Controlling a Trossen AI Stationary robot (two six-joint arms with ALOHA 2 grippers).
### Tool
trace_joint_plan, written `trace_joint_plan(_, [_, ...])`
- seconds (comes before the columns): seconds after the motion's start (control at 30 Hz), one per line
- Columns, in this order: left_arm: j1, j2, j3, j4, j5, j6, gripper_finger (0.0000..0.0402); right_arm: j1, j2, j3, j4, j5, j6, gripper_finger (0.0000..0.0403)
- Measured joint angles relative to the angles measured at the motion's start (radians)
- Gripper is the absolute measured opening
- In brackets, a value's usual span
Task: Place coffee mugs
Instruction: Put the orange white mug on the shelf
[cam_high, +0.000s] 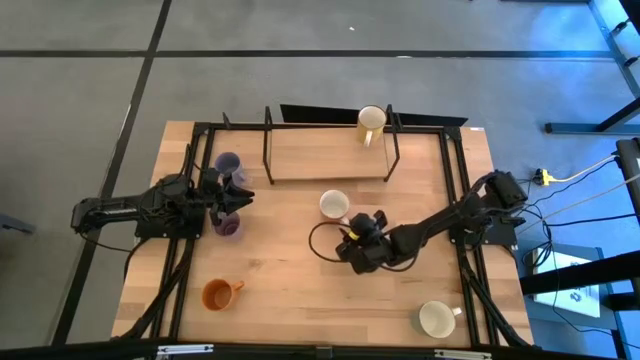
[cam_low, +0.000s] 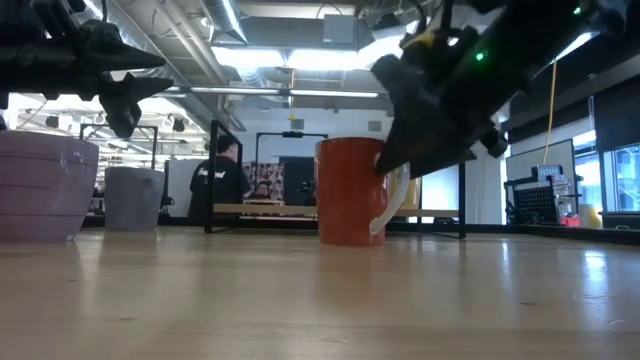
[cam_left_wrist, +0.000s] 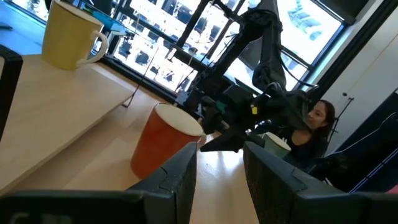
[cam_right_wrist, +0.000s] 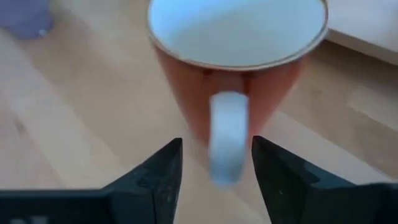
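A mug, reddish-orange outside and white inside (cam_right_wrist: 236, 37) (cam_high: 334, 205) (cam_low: 350, 190), stands upright mid-table. My right gripper (cam_right_wrist: 214, 168) (cam_high: 350, 236) is open just on its near-right side, one finger on each side of the white handle (cam_right_wrist: 228, 137), with a gap to both. My left gripper (cam_left_wrist: 219, 174) (cam_high: 238, 195) is open and hovers off the table between two lavender mugs (cam_high: 228, 165) (cam_high: 228, 223). A yellow mug (cam_high: 371, 122) (cam_left_wrist: 68, 34) stands on the raised wooden shelf. An orange mug (cam_high: 220, 293) and a cream mug (cam_high: 437, 318) stand near the near edge.
A black metal frame carries the wooden shelf (cam_high: 320, 155) at the table's far side. Black rails (cam_high: 455, 190) run along both table sides. A cable (cam_high: 315, 240) loops beside the right gripper. A person (cam_left_wrist: 314, 121) sits beyond the table's right side.
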Motion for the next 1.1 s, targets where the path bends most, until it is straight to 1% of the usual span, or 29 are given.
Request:
trace_joint_plan(0.1, [0.000, 0.000, 0.000, -0.008, -0.005, 0.000, 0.0126, -0.023, 0.007, -0.002, 0.007, -0.012, -0.042, 0.0162])
trace_joint_plan(0.17, [0.000, 0.000, 0.000, -0.019, -0.006, -0.001, 0.0126, -0.033, 0.015, 0.001, 0.047, -0.039, -0.080, 0.0143])
trace_joint_plan(0.23, [0.000, 0.000, 0.000, -0.021, -0.007, -0.003, 0.0126, -0.035, 0.022, 0.001, 0.059, -0.068, -0.110, 0.0115])
trace_joint_plan(0.33, [0.000, 0.000, 0.000, -0.021, -0.007, -0.003, 0.0126, -0.035, 0.032, 0.002, 0.075, -0.087, -0.118, 0.0060])
trace_joint_plan(0.4, [0.000, 0.000, 0.000, -0.021, -0.014, -0.003, 0.0126, -0.035, 0.032, 0.002, 0.078, -0.082, -0.125, 0.0028])
trace_joint_plan(0.53, [0.000, 0.000, 0.000, -0.021, -0.028, -0.002, 0.0126, -0.040, 0.035, 0.009, 0.095, -0.078, -0.140, 0.0028])
trace_joint_plan(0.63, [0.000, 0.000, 0.000, -0.020, -0.028, -0.003, 0.0126, -0.048, 0.036, 0.057, 0.068, -0.078, -0.139, 0.0028])
trace_joint_plan(0.73, [0.000, 0.000, 0.000, -0.019, -0.028, -0.003, 0.0126, -0.057, 0.036, 0.123, 0.030, -0.022, -0.143, 0.0028])
trace_joint_plan(0.83, [0.000, 0.000, 0.000, -0.019, -0.028, -0.003, 0.0126, -0.077, 0.036, 0.211, -0.059, 0.031, -0.140, 0.0028])
trace_joint_plan(0.93, [0.000, 0.000, 0.000, -0.018, -0.028, -0.003, 0.0126, -0.114, 0.036, 0.297, -0.154, 0.051, -0.112, 0.0028])
trace_joint_plan(1.03, [0.000, 0.000, 0.000, -0.018, -0.028, -0.003, 0.0126, -0.171, 0.036, 0.370, -0.273, 0.073, -0.057, 0.0028])
trace_joint_plan(1.1, [0.000, 0.000, 0.000, -0.018, -0.028, -0.002, 0.0126, -0.215, 0.036, 0.403, -0.311, 0.096, -0.053, 0.0028])
